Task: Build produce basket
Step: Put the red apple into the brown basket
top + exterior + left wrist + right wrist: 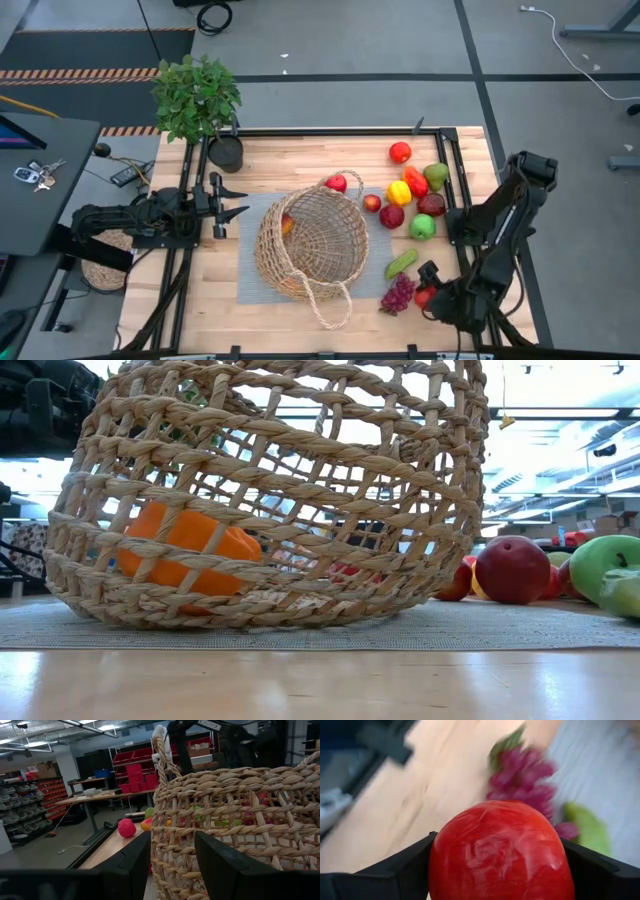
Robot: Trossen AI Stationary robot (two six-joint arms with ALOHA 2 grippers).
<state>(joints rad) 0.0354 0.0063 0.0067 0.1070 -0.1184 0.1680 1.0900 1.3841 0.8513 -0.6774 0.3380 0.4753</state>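
The woven basket point(310, 250) lies tilted on the grey mat point(250, 290) at mid table, with an orange fruit point(185, 545) inside. The loose produce sits to its right: red apples point(392, 215), a green apple point(422, 226), a yellow pepper point(399, 192), a cucumber point(401, 263) and purple grapes point(398, 295). My right gripper point(428, 293) is at the near right corner, just right of the grapes, shut on a red apple point(500, 855). My left gripper point(228, 200) stands open at the table's left side, pointing level at the basket wall point(240, 820) without touching it. My right gripper pinches the red apple between its two fingers, one on each opposite side of it point(437, 865). The fingers slant downward from the table's near right corner. The apple's underside is out of the wrist view, so I cannot tell whether it is clear of the table.
A potted plant point(195, 95) in a black pot point(225, 152) stands at the far left corner. Black frame rails point(455, 170) run along the table's edges. One red apple point(336, 183) lies against the basket's far side. Bare wood point(180, 300) shows at the near left.
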